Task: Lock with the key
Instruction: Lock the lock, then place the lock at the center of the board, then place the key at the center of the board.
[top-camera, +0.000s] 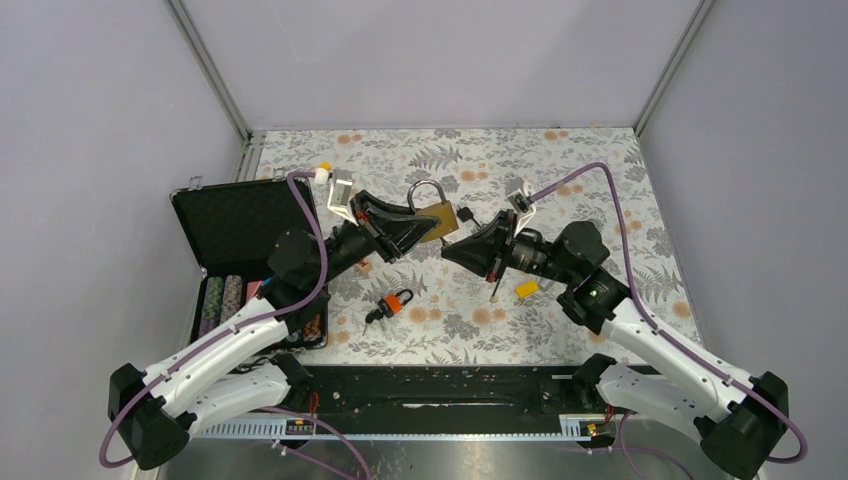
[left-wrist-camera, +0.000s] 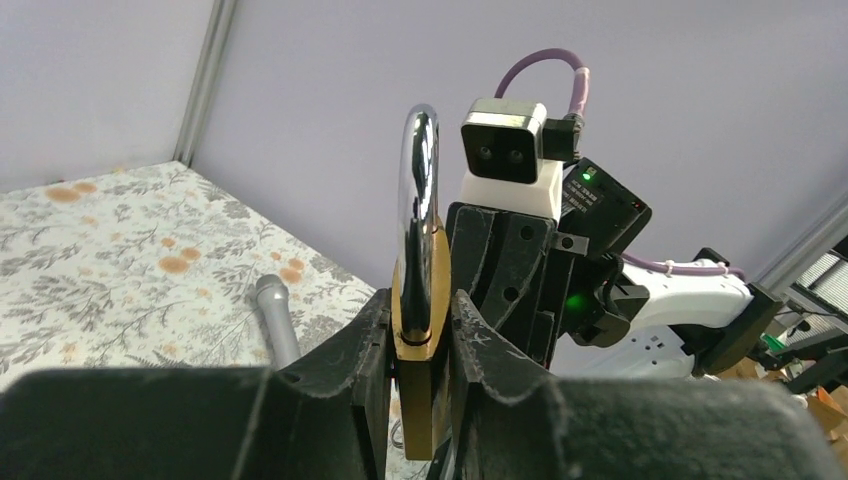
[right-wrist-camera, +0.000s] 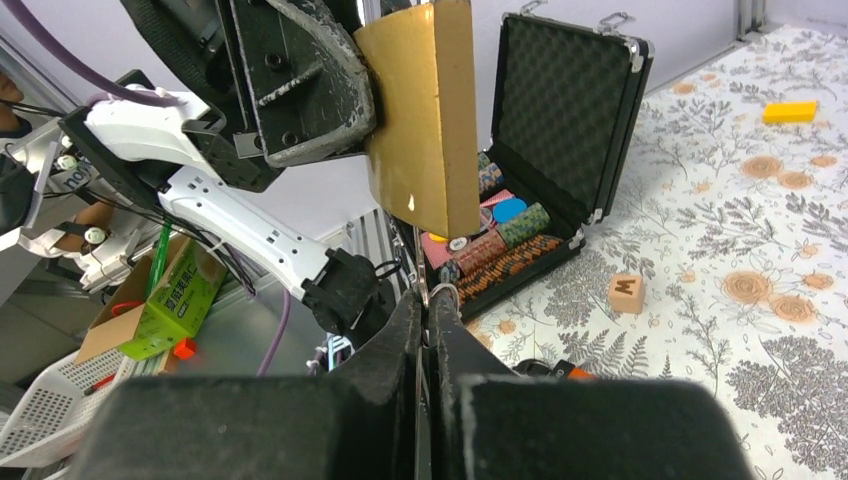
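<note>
Starting at the left, the black case (top-camera: 240, 215) stands open on the flowered table (top-camera: 620, 190), with rows of chips (top-camera: 222, 300) in its near half.

Moving along, the left gripper (top-camera: 428, 226) is up off the table and clamped on the padlock (top-camera: 440, 216), one finger on each broad brass face. In the left wrist view we see the lock edge-on. Its long axis runs across the fingers, the shackle (left-wrist-camera: 418, 170) standing clear of the jaws and the body sunk between the pads. From above, that puts the shackle pointing toward the far side of the table and a little left, with the flat bottom of the body facing near-right.

Below it, on the table, lies a small orange-and-black padlock with keys, well apart from both grippers.

On to the right, the right gripper (top-camera: 452, 248) points in from the right, its tip just beside the lock's bottom corner. In its own wrist view the fingers are pressed together on a thin strip of metal with a small ring at the tip, the key (right-wrist-camera: 441, 296) as far as we can tell. The brass body hangs just above that tip, bottom face toward it. We cannot tell whether they touch.

Farther right, a yellow block (top-camera: 526, 289) lies on the table beside the right arm.
</note>
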